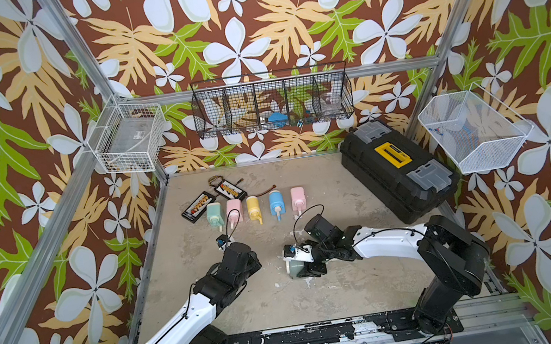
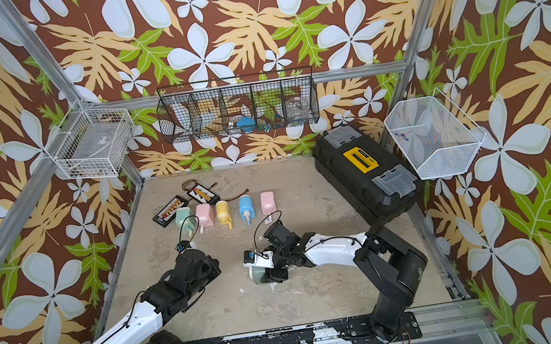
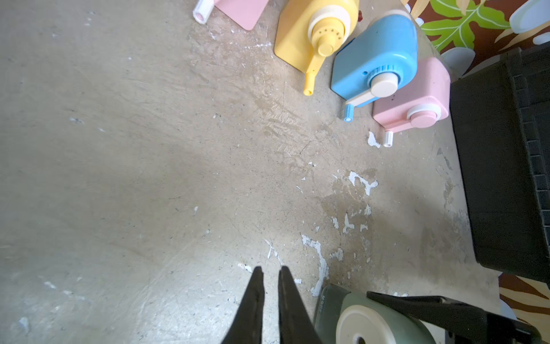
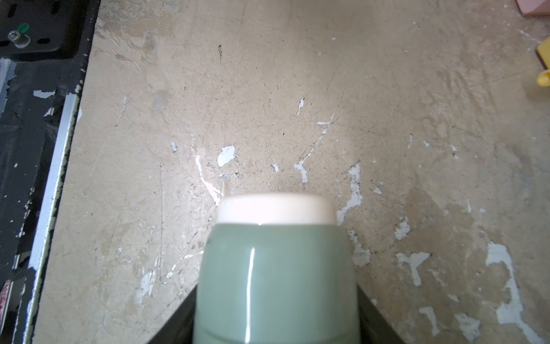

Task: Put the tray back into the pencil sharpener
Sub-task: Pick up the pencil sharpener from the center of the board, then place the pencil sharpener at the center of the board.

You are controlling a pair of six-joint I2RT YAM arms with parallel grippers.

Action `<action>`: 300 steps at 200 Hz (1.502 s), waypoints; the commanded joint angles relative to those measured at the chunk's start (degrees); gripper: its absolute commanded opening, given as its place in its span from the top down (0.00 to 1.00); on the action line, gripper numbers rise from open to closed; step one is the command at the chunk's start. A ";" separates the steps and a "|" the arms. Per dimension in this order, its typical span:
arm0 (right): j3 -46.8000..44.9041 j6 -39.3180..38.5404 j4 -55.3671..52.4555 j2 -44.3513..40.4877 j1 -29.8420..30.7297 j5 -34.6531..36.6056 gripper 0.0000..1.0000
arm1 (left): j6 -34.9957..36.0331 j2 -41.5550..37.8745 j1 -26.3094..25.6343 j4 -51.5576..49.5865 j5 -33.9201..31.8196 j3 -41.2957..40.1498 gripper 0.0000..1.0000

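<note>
Two grippers meet low over a scuffed beige desk (image 1: 340, 292). My right gripper (image 4: 276, 297) is closed around a green pencil sharpener (image 4: 276, 268), its cream end pointing away from my wrist. My left gripper (image 3: 270, 271) sits just beside that sharpener, narrow and empty. Beyond the sharpener lie five pastel sharpeners (image 1: 253, 207) in a row and a black toolbox (image 1: 399, 169). The tray itself I cannot make out.

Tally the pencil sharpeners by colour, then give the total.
Green sharpeners: 2
Pink sharpeners: 2
Yellow sharpener: 1
Blue sharpener: 1
Total: 6
</note>
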 commanded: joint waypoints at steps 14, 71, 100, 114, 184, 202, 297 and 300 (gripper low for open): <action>0.57 0.16 -2.15 -1.00 0.17 -0.33 0.52 | -0.56 -1.22 0.19 -2.03 -3.25 0.21 0.85; -2.81 8.16 2.02 -10.27 0.17 2.76 0.75 | -1.31 -4.24 0.25 -3.89 -7.65 0.39 0.85; -4.84 17.75 2.84 -16.43 0.17 6.20 0.97 | -1.53 -5.09 0.32 -3.82 -8.74 -0.10 0.85; -5.06 24.21 1.81 -19.29 0.18 9.86 1.00 | -1.61 -5.10 0.27 -3.91 -8.99 -0.05 0.85; 4.21 50.07 -12.98 -24.46 -9.48 30.50 1.00 | -2.88 -6.20 0.34 -4.36 -11.06 -0.51 0.85; 5.69 51.26 -11.93 -21.20 -14.77 30.00 1.00 | -3.61 -7.39 0.41 -4.51 -12.19 -0.92 0.86; 26.72 47.39 -8.29 10.00 -23.11 32.95 1.00 | -4.62 -10.16 0.38 -5.71 -14.51 -1.72 0.85; 27.34 47.35 -8.30 10.78 -23.12 33.00 1.00 | -4.68 -10.08 0.41 -5.76 -14.54 -1.67 0.85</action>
